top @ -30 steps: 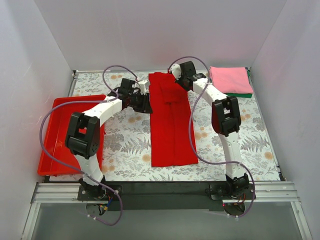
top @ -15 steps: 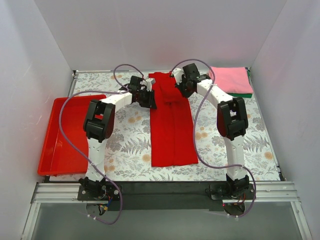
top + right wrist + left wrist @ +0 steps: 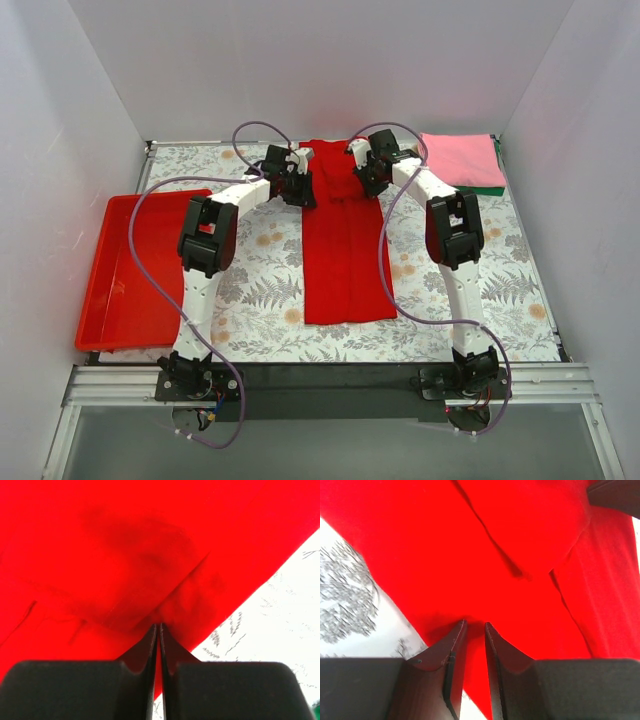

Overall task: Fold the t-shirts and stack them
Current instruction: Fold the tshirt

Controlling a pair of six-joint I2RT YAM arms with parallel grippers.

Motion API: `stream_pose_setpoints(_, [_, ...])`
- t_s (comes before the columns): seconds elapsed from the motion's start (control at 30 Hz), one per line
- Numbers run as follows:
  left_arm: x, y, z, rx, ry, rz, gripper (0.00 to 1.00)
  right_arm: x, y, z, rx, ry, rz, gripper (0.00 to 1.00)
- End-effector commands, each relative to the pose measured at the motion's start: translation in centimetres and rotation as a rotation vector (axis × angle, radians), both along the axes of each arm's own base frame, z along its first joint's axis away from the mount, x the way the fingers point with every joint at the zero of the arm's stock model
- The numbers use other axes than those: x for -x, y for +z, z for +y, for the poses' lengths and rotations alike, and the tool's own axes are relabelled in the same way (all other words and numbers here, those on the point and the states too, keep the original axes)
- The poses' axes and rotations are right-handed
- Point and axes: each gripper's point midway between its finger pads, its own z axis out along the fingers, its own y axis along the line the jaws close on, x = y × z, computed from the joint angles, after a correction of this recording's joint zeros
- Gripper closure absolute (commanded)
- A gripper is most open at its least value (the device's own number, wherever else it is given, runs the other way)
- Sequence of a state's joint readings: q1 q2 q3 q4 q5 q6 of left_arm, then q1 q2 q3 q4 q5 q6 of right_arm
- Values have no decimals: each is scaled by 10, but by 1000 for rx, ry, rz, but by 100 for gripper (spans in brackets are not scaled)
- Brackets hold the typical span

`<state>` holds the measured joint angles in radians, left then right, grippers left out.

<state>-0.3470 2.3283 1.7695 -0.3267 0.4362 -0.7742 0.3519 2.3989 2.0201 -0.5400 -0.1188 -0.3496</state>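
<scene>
The left arm has reached farther back over the last second, and the near hem of the bright red cloth t-shirt (image 3: 345,250) has crept a little away from the bases, so the cloth looks to be dragged or lifted by its side edges. That t-shirt lies as 1 long narrow strip down the middle of the fern-printed table cover (image 3: 250,290), already folded lengthwise.

The left gripper (image 3: 300,187) sits at the strip's far left edge. Its wrist view shows the 2 fingers drawn to a narrow slit with red cloth bunched at the tips, so it seems to be pinching the edge. The right gripper (image 3: 366,180) mirrors it on the far right edge, fingers pressed flat together on a fold of the same cloth. Touching both side edges at once probably serves to keep the strip square while it is shifted slightly back.

A pink cloth t-shirt (image 3: 458,158) rests folded on a dark green cloth t-shirt (image 3: 490,188) at the far right, the likely stack. A rigid red plastic tray (image 3: 100,290) lies at the left.

No brand, label or writing can be read anywhere.
</scene>
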Motion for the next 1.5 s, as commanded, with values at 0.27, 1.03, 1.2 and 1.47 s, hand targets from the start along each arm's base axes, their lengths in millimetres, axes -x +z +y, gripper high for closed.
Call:
stream_pose_setpoints(0.27, [-31, 27, 12, -28, 22, -72, 74, -19, 11, 5, -45, 8, -36, 73])
stream_pose_setpoints(1.03, [175, 318, 6, 175, -508, -875, 16, 157, 308, -3, -87, 556, -681, 2])
stream_pose_setpoints(1.2, [273, 207, 11, 24, -708, -778, 16, 256, 232, -2, -77, 739, -544, 2])
stream_pose_setpoints(1.47, [352, 95, 2, -40, -881, -639, 30, 358, 80, -8, -22, 963, -260, 12])
